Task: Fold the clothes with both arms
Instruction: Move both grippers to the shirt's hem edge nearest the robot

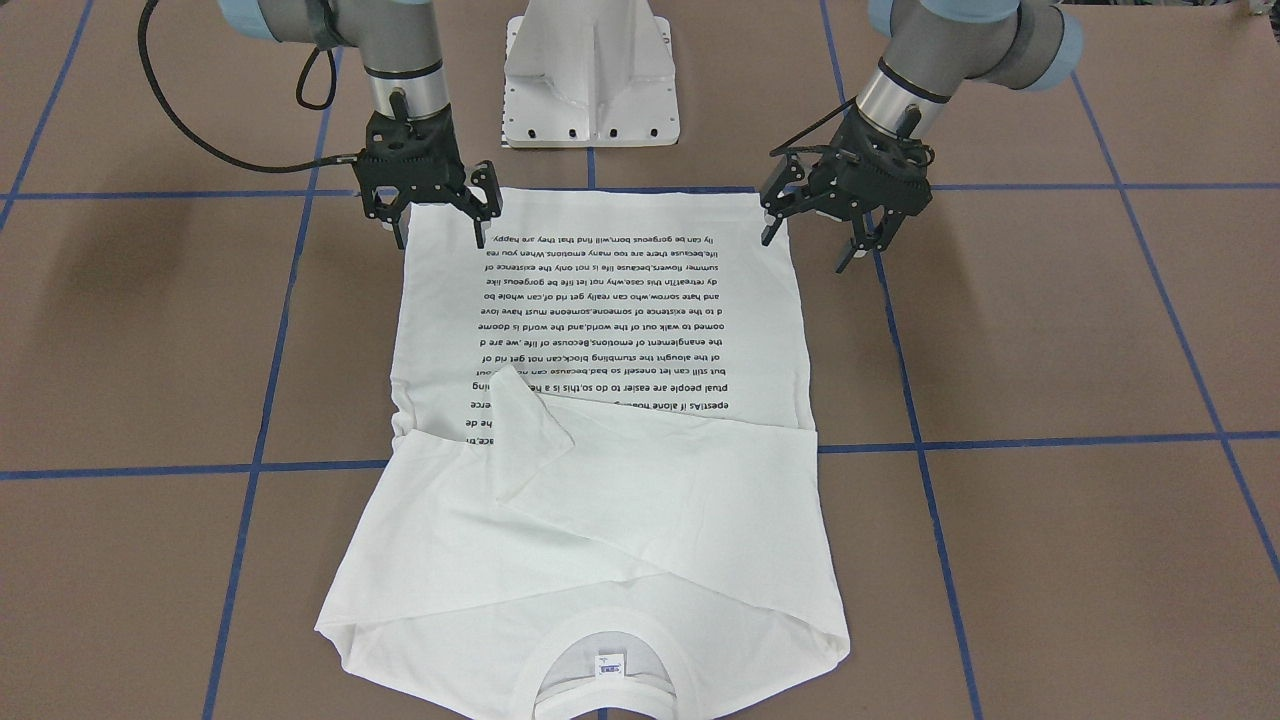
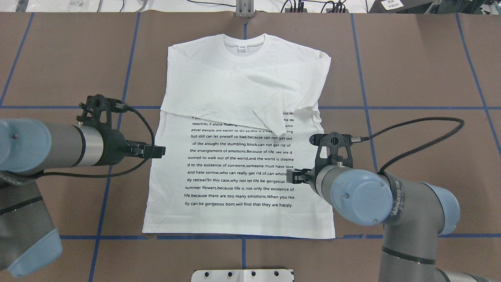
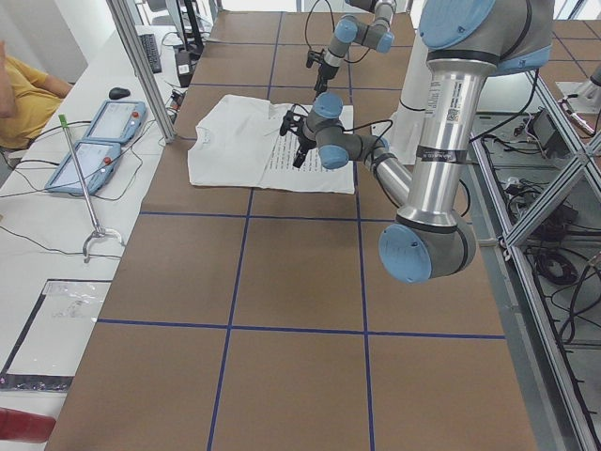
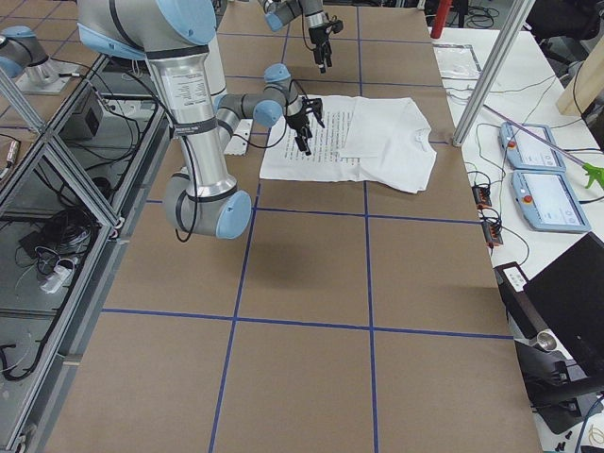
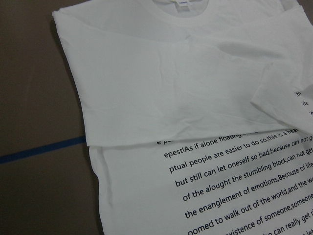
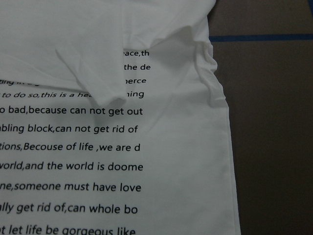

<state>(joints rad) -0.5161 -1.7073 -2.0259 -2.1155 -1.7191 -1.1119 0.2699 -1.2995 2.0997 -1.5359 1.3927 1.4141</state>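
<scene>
Exterior front-facing view shows the left gripper (image 1: 820,235) and the right gripper (image 1: 438,228) with their fingers spread and nothing between them. Each hangs above one side edge of the white long-sleeved T-shirt with lines of small black text (image 2: 238,172), and neither appears to touch the cloth.

The shirt lies flat and print-up on the brown surface with blue tape lines (image 2: 411,70). Its hem (image 2: 238,234) is toward the robot and its ribbed round collar (image 2: 244,41) is away. Both folded sleeves (image 2: 242,88) are crossed over the chest, and one loose cuff (image 2: 274,123) lies over the top lines of print.

The likeliest failure, in my judgement, is an uneven pinch. If one gripper closes on both layers of the body and the other catches only the top layer, the lifted edge would twist and the fold would land skewed.

The two grippers do not sit level along the shirt in the overhead view. Grasps taken from those positions could leave a slanted crease.

The crossed sleeves are only resting in place, so a quick lift or drag could slide them out, the loose cuff first.

Cloth is already bunched at the shirt's right side seam (image 6: 208,63). A fold laid over that bunching would probably lock the wrinkle in.

A gripper that descends just beside the edge would close on nothing.
</scene>
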